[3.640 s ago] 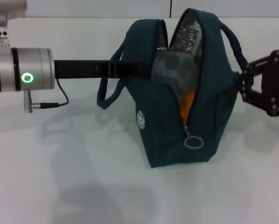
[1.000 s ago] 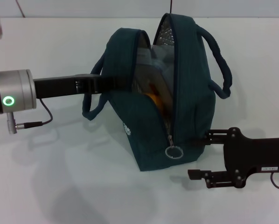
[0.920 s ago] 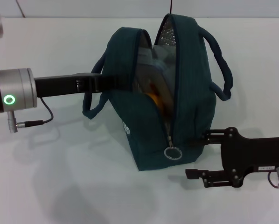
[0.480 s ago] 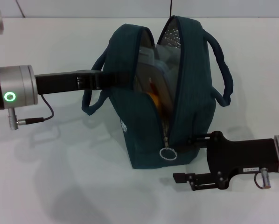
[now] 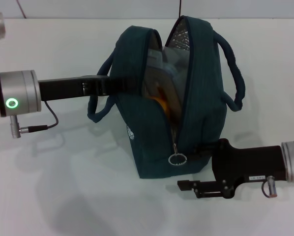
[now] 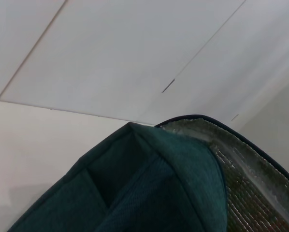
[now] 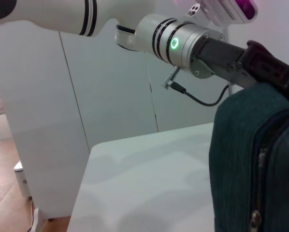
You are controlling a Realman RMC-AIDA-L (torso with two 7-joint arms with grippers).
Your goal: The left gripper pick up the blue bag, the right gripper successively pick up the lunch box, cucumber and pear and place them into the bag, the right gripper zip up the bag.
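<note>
- Blue bag (image 5: 186,98): seen standing upright at frame centre on the white table (image 5: 63,196), mouth gaping, foil lining visible at top; zip not yet closed.
- Contents: an orange-yellow patch, prob. the pear (image 5: 162,104), is seen low in the opening; a clear box-like shape, prob. the lunch box (image 5: 159,73), above it. Cucumber cannot be made out.
- Left gripper (image 5: 121,84): reaches in from centre-left to the bag's left wall near the rim; fingertips are hidden by fabric, so jaw state cannot be told, tho the wall appears to be held.
- Right gripper (image 5: 196,167): lies low at lower right, beside the bag's base. Jaws are spread wide, nothing between them; upper finger is against the bag's side, lower finger (image 5: 191,186) is clear of the bag, above the table.
- Ring zip pull (image 5: 176,159): hangs at the zip's lower end, just left of the gripper tips.
- Risks (judged): ring is small & free-swinging, so it could be missed or slip out; a pull w/o firm left-side hold could drag or tip the bag; bulging contents could jam the zip.
</note>
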